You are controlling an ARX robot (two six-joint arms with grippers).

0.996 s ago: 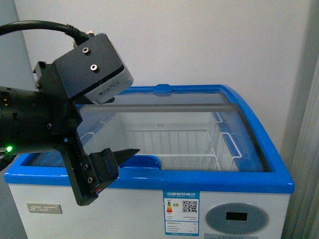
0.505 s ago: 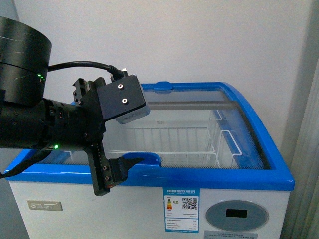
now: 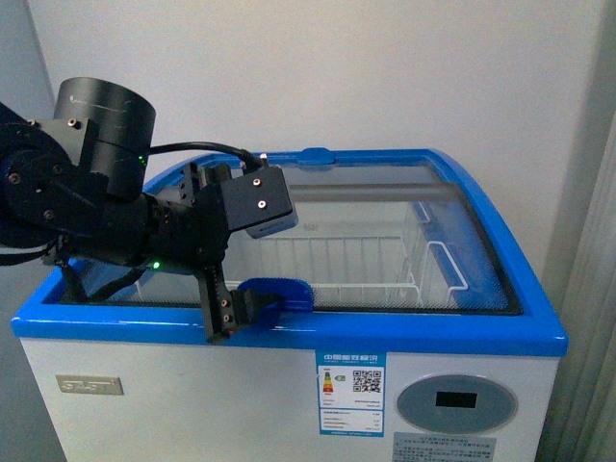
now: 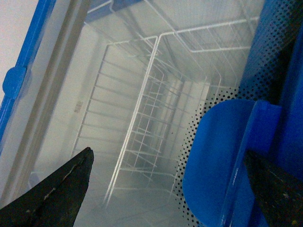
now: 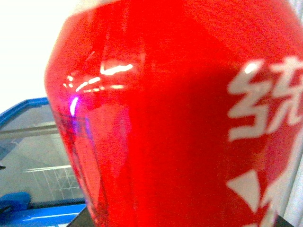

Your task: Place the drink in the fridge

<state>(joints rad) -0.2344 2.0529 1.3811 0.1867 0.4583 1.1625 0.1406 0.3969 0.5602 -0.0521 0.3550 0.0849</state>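
Observation:
The fridge (image 3: 289,332) is a white chest cooler with a blue rim and a curved glass lid over white wire baskets (image 3: 327,265). My left gripper (image 3: 252,306) is open at the lid's blue handle (image 3: 279,291) on the front edge. In the left wrist view the handle (image 4: 222,156) lies between my black fingertips (image 4: 61,182), close to the one beside the rim. The drink's red label (image 5: 180,118) with white characters fills the right wrist view, and my right gripper is shut on it. The right gripper is out of the front view.
A white wall stands behind the fridge. A grey curtain (image 3: 587,318) hangs at its right side. The fridge front carries an energy label (image 3: 350,393) and a round control panel (image 3: 455,402). The fridge's blue rim (image 5: 23,106) shows small behind the drink.
My left arm has swung away from the camera and down toward the fridge. Its gripper has come down to the blue lid handle.

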